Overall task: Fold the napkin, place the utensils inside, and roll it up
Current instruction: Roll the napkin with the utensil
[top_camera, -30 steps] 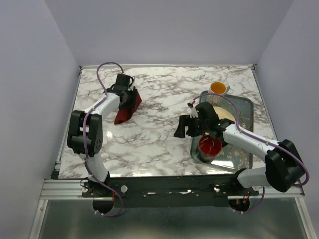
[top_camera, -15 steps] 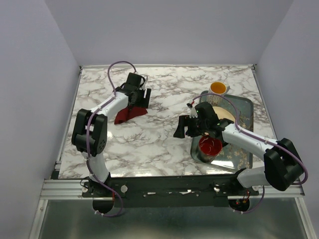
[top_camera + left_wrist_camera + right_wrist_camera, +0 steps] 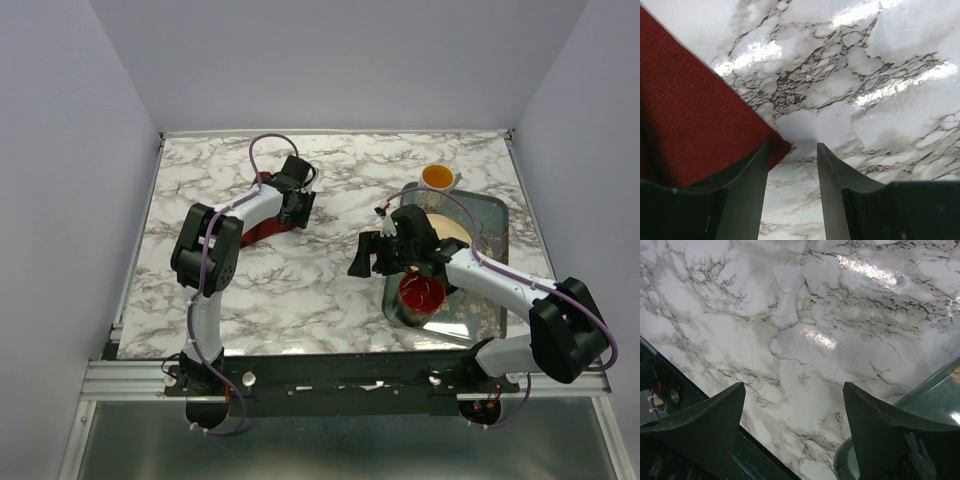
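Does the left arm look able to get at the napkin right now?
Probably yes: the left gripper is right at a corner of the napkin, jaws apart, and nothing lies between them.

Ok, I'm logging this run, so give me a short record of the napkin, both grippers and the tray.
napkin: dark red, on the marble table, partly under the left arm
left gripper: open, at a napkin corner
right gripper: open, empty, over bare marble beside the tray
tray: holds red bowl and plate; mug by its far edge
fork: not visible
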Controlling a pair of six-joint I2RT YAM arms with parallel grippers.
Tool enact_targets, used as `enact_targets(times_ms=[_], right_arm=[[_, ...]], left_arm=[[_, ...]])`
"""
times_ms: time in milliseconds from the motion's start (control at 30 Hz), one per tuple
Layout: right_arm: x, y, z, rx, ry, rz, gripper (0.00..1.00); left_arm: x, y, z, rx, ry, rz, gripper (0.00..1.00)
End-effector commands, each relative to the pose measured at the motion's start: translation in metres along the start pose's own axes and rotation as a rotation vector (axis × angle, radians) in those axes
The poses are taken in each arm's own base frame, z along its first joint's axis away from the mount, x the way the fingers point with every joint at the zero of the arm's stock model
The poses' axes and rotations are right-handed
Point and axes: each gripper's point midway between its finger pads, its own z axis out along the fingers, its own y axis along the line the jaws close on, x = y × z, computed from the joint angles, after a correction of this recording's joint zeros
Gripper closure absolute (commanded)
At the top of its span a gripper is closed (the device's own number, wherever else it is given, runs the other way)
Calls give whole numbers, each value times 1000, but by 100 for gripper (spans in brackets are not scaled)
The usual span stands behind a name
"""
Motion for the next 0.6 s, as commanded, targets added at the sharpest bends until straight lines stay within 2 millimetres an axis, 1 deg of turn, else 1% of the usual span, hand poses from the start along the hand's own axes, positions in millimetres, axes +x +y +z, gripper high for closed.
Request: enact_targets(times_ms=[0,67,200,333,433,567], right_arm=[[-7,4,0,-18,-20,-2,13],[-8,5,0,-18,-21,-1,13],[-7,5,1,-20,-14,2,13],[-8,5,-1,-20,-21,2,13],[-8,6,-1,-22,-21,2,13],[-7,5,-1,-20,-21,1,13]], left_arm=[[-5,9,0,-60,-3,5,50],[-8,10,-1,-61,-11,7,50],[-6,11,3,-69,1,10,50],[5,10,15,-59,42,8,50],[16,14,19,-81,70,6,52],[22,18,21,-96,82,11,56]])
